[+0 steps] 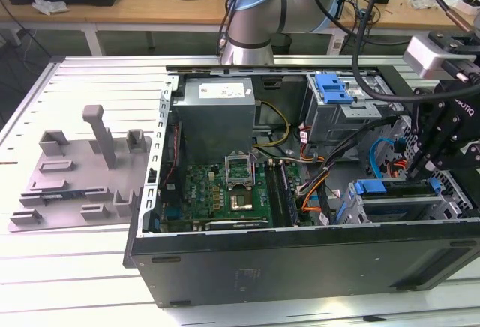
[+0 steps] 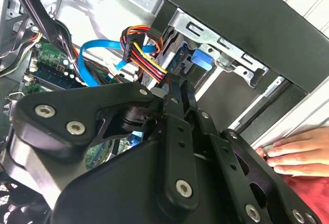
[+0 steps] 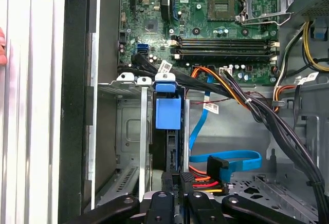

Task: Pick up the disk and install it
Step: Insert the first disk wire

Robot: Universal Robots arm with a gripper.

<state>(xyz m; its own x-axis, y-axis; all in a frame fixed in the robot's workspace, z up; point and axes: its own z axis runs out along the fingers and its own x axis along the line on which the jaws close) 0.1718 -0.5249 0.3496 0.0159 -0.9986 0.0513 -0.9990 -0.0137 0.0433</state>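
The gripper point(image 3: 177, 176) is clenched on the rear end of the disk point(image 3: 168, 115), held on edge, seemingly to fit the narrow drive bay point(image 3: 128, 131) inside the open computer point(image 1: 300, 263).

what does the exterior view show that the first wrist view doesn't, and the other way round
Exterior view adds: the arm and a grey fixture tray beside the case. First wrist view adds: a fingertip outside the case wall. Both share: the motherboard, the disk standing on edge in its bay, and the tool right at the disk.
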